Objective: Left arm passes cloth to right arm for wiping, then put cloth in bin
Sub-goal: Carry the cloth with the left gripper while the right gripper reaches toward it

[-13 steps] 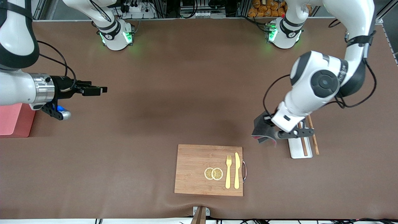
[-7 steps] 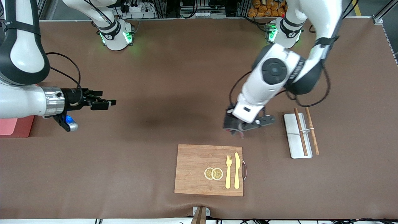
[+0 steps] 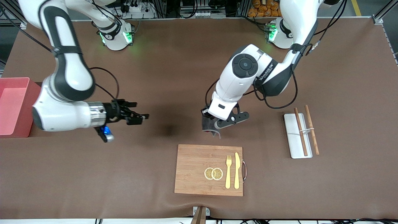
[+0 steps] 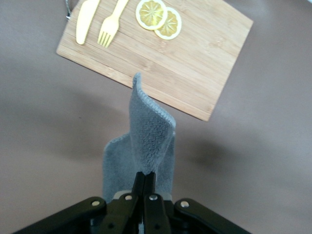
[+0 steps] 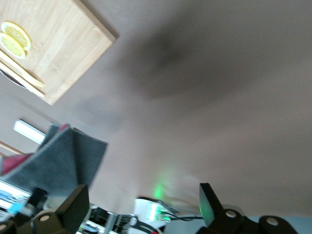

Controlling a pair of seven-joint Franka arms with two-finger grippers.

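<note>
The left gripper [image 3: 207, 123] pinches the cloth [image 3: 209, 125] by one edge over mid-table, letting it hang free for a handover; the right gripper [image 3: 140, 117], fingers spread wide, faces it; the bin [image 3: 12, 107] sits at the right arm's table edge.

Fuzzy cloth [image 4: 146, 131]; grained wooden board [image 3: 199, 169]; glossy plastic bin [image 3: 12, 107].

A wooden board [image 3: 208, 170] is laid on the brown table [image 3: 342, 77], close to the front camera. On it, two lemon slices [image 3: 213, 173] are overlapped, with a yellow fork [image 3: 228, 171] and knife [image 3: 237, 170] set beside them. Toward the left arm's end, a white tray [image 3: 294, 137] is crossed by two brown chopsticks [image 3: 306, 130].
</note>
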